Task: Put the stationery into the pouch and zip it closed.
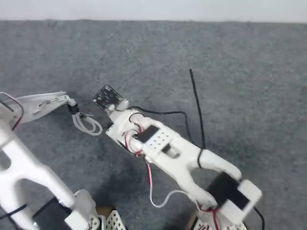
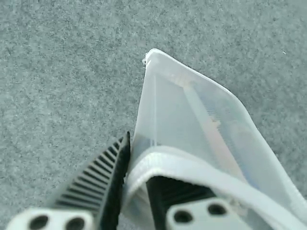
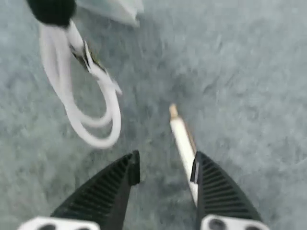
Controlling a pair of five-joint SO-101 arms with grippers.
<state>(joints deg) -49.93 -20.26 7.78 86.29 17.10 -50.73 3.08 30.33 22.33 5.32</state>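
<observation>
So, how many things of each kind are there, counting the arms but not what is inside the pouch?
pouch: 1
pen: 1
white cord loop: 1
black cable: 1
robot arms: 2 (left arm, right arm)
Total: 6

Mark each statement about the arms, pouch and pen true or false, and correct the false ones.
1. The left pincer grips the pouch. True.
2. The right pincer is shut on the pen. False: it is open, and the pen lies on the table between its fingers, close to one.
3. A white loop lies near the pen. True.
4. The table is bare wood. False: it is grey and carpet-like.
</observation>
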